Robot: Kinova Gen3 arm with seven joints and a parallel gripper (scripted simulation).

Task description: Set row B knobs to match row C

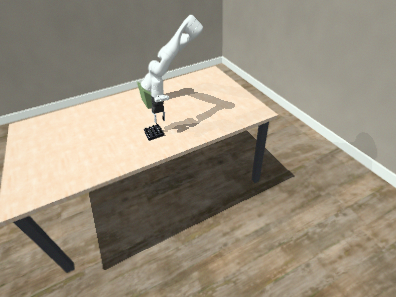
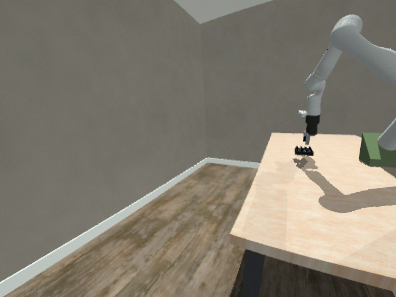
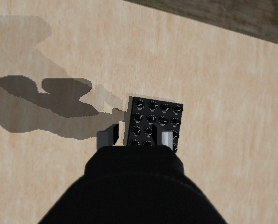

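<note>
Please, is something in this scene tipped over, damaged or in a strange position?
Nothing stands out. The knob box sits flat on the table, and the open, empty gripper hangs just above it. The knobs are too small to read their marks.
</note>
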